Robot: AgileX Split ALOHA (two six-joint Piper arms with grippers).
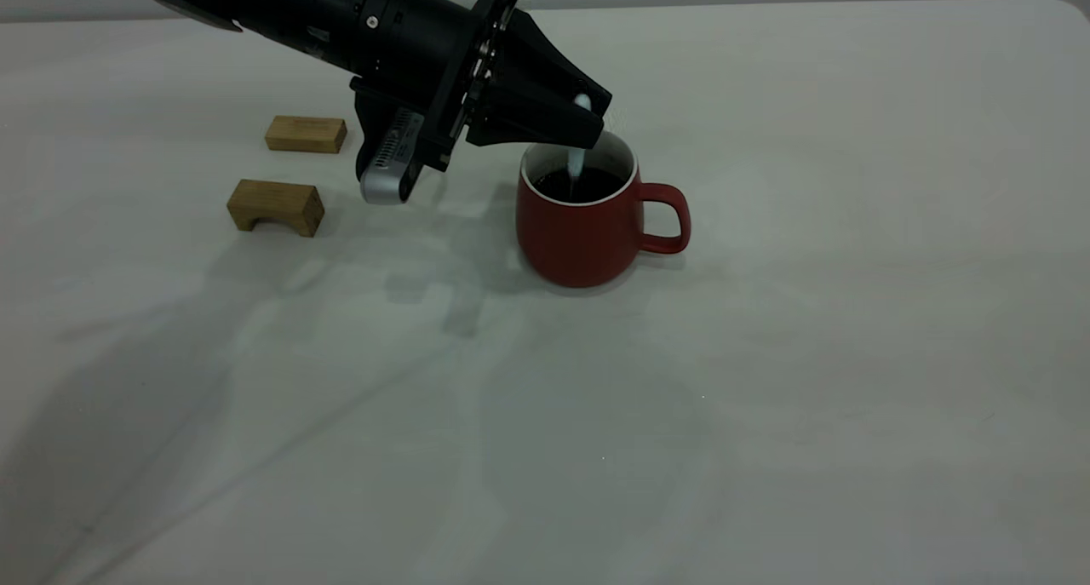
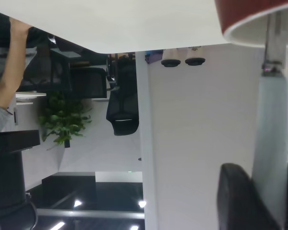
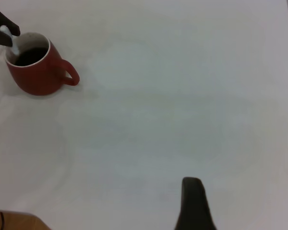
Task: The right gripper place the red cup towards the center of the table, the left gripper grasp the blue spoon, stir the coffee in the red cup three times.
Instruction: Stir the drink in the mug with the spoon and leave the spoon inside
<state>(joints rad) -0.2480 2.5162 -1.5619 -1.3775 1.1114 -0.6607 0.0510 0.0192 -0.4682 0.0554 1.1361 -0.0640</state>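
The red cup (image 1: pixel 588 236) stands upright near the middle of the table (image 1: pixel 766 355), its handle pointing toward the right side. Dark coffee (image 1: pixel 588 186) fills it. My left gripper (image 1: pixel 592 117) hangs over the cup's rim, opening around the blue spoon (image 1: pixel 577 163), which dips into the coffee. In the left wrist view the pale handle of the spoon (image 2: pixel 271 134) runs from between the jaws to the cup (image 2: pixel 259 24). The right wrist view shows the cup (image 3: pixel 36 76) far off and one finger (image 3: pixel 192 201) of my right gripper, which holds nothing.
Two wooden blocks (image 1: pixel 306 134) (image 1: pixel 275 206) lie left of the cup, beneath the left arm. Bare tabletop stretches in front of and to the right of the cup. Beyond the table's edge, a person's arm (image 2: pixel 14 62) and office chairs show.
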